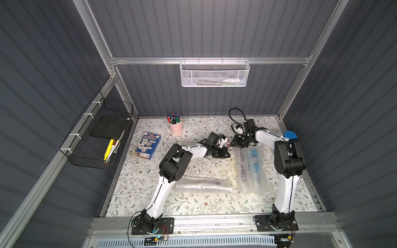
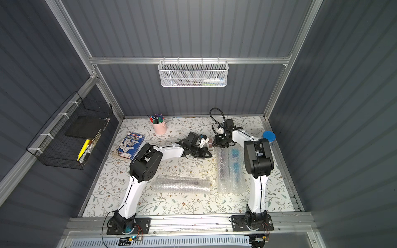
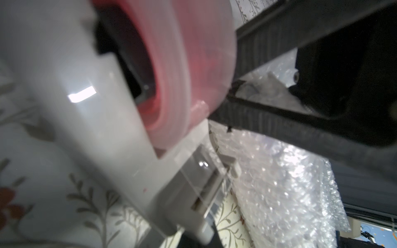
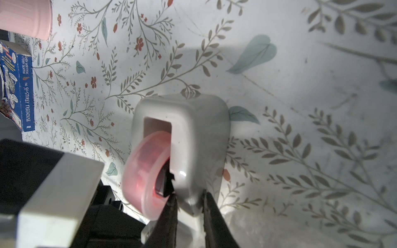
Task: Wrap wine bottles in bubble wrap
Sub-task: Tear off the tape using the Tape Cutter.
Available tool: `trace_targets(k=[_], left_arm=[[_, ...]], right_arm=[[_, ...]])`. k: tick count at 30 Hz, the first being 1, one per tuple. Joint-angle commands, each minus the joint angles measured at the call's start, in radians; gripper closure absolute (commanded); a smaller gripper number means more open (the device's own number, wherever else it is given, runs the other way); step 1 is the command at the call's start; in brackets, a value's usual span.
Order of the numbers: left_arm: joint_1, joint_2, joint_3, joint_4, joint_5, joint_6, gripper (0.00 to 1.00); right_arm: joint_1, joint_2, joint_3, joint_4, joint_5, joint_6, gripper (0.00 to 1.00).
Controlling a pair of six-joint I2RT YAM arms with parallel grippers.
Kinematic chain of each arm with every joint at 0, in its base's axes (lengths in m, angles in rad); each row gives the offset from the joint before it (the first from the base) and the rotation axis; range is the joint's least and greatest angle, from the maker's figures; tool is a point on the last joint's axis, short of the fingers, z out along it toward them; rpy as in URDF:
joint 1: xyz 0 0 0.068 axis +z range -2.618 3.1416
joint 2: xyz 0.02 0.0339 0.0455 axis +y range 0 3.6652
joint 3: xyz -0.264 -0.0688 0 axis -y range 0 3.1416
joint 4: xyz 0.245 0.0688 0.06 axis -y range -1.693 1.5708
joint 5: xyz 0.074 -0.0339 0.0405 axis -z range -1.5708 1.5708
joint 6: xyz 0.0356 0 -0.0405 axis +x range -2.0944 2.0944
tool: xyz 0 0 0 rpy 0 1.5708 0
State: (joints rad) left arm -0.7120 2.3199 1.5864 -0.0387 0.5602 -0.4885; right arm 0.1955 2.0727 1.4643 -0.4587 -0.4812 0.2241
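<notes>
**Top views, then wrists: soft slick bundles, tape in hand**

In both top views the bubble wrap (image 1: 251,171) already sheathes the wine bottles. A blue bottle (image 1: 255,160) and a purple bottle (image 1: 243,165) lie side by side on the right part of the table (image 1: 193,206). A third bundle (image 1: 204,184) lies crosswise nearer the front. Expect them to be heavy, squashy outside, probably brittle inside, and apt to roll. Take a bundle round its thick middle, not by the loose ends. Your left pincer (image 1: 227,152) and right pincer (image 1: 235,144) meet just past the pair's far end.

Left wrist view: the tape dispenser (image 3: 96,128) fills the frame, with wrap close behind it. This pincer's own tips are out of sight. It is clenched tight, but on what you cannot tell.

Right wrist view: your right pincer grasps the dispenser's narrow grey end between its fingers (image 4: 169,214). That plastic looks hard and smooth, so it may twist in the grip.
</notes>
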Motion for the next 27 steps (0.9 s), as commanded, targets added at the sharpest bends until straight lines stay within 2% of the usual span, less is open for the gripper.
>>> trace_targets(k=[1, 6, 9, 11, 19, 22, 27], left_arm=[[-0.015, 0.082, -0.014, -0.194, -0.146, 0.061, 1.0], [-0.014, 0.065, -0.026, -0.243, -0.187, 0.097, 1.0], [-0.013, 0.002, -0.059, -0.181, -0.123, 0.1, 1.0], [-0.013, -0.028, -0.028, -0.176, -0.11, 0.111, 1.0], [-0.012, -0.186, 0.011, -0.244, 0.01, 0.155, 1.0], [-0.012, -0.232, -0.009, -0.3, 0.034, 0.167, 1.0], [-0.009, -0.275, -0.061, -0.362, 0.045, 0.203, 1.0]], right_arm=[[0.015, 0.027, -0.022, 0.0, 0.058, 0.01, 0.77], [0.015, 0.026, -0.019, -0.001, 0.061, 0.009, 0.77], [0.015, 0.014, -0.022, 0.0, 0.055, 0.005, 0.77], [0.015, -0.003, -0.025, 0.034, 0.033, -0.006, 0.75], [0.014, -0.169, -0.048, 0.045, -0.018, -0.112, 0.51], [0.013, -0.243, -0.099, 0.068, -0.038, -0.148, 0.47], [0.026, -0.312, -0.145, 0.039, -0.064, -0.214, 0.46]])
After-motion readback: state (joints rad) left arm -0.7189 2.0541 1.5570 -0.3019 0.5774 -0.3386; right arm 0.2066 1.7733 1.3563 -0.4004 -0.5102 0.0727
